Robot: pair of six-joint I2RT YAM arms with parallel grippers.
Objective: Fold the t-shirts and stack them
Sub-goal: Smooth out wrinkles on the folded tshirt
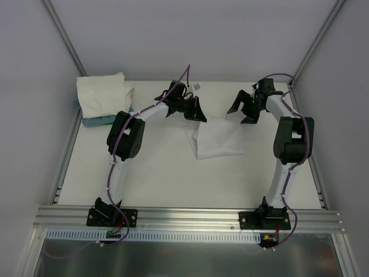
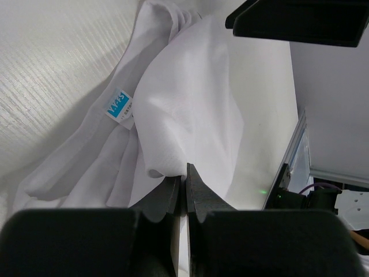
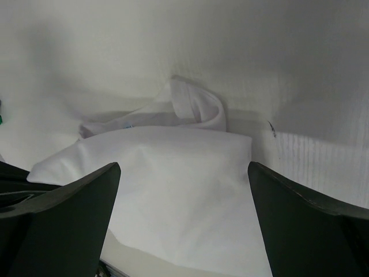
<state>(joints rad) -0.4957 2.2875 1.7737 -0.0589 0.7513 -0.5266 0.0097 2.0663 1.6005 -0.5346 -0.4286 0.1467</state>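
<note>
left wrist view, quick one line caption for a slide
Left claw shut on a fold of the crumpled white t-shirt, its blue label facing the camera.

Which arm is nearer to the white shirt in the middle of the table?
Left. The left arm has its jaws clamped on the t-shirt; the right arm holds its jaws open by its far right corner.

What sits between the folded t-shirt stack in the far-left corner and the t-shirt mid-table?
Top view: the left arm crosses between the folded t-shirt stack and the t-shirt; otherwise bare table.
</note>
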